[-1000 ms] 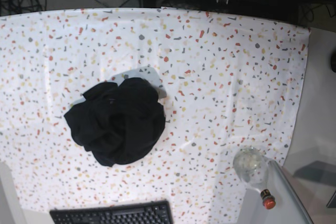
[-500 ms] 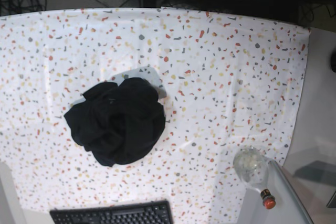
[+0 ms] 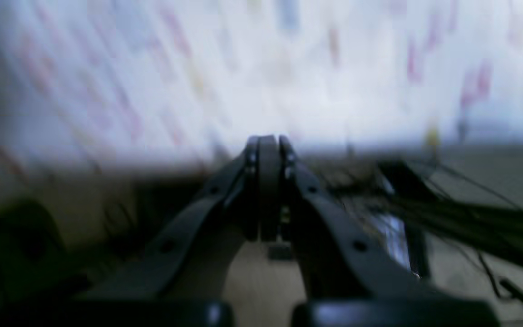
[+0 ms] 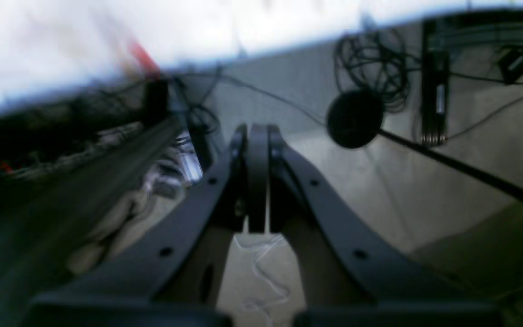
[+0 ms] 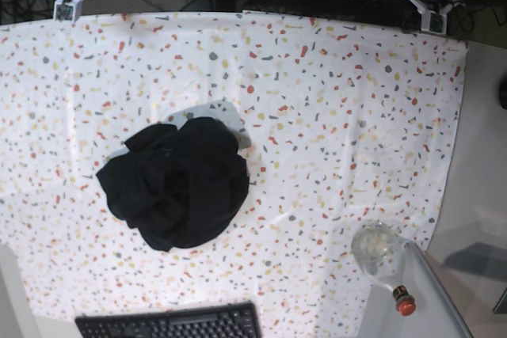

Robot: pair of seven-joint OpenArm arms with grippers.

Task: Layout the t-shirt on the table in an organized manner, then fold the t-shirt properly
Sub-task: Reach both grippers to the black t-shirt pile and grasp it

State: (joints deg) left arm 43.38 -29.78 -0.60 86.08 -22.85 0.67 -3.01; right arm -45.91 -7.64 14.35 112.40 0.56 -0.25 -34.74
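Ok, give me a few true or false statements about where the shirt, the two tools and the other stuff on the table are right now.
1. The t-shirt lies crumpled in a heap on the table. True.
2. The left tool grips the t-shirt. False: it is shut on nothing, at the table's far edge.
3. The right tool is shut. True.
4. The keyboard lies on top of the t-shirt. False: it sits apart, at the near edge.
5. A bottle lies near the table's corner. True.
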